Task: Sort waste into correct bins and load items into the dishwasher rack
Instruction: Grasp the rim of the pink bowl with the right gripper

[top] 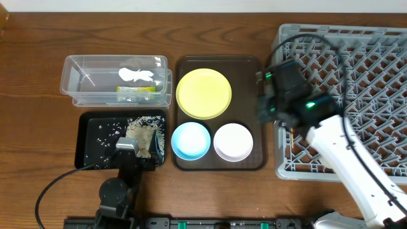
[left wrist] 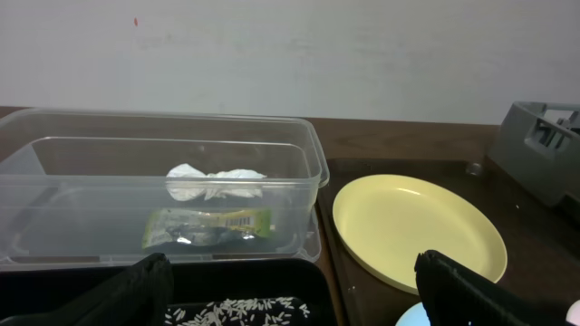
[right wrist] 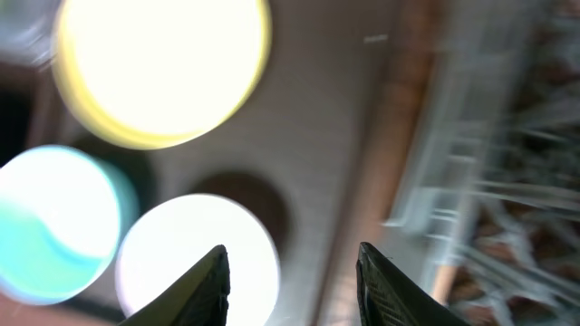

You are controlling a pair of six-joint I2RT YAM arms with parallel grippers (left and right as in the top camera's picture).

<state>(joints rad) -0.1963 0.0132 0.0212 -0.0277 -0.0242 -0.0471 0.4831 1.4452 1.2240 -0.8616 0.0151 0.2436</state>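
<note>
The brown tray (top: 249, 71) lies mid-table. On it sit three dishes. The plate (top: 203, 93) is at its far left. The blue bowl (top: 191, 140) is at its near left corner. The white bowl (top: 233, 142) is at its near right, just beside the blue one.

Just left of the tray's far half stands the tub (top: 114, 58). It holds the paper scrap (top: 137, 74), with the wrapper (top: 135, 91) on the scrap's near side. Just left of the tray's near half lies the black tray (top: 89, 156). Rice (top: 147, 121) is scattered over its floor, thickest on the side toward the brown tray, where a beige clump also lies.

The rack (top: 375, 70) stands just right of the brown tray. The two do not touch.

The left gripper (left wrist: 294, 308) hangs over the black tray's end nearest the brown tray's near left corner. Its fingers (left wrist: 136, 290) are spread wide with nothing between them. They do not touch the rice.

The right gripper (right wrist: 290, 285) is above the brown tray's right edge, on the rack side, with the white bowl partly under its view. The wrist picture is blurred, but its fingers (right wrist: 204, 281) stand apart and grasp nothing.
</note>
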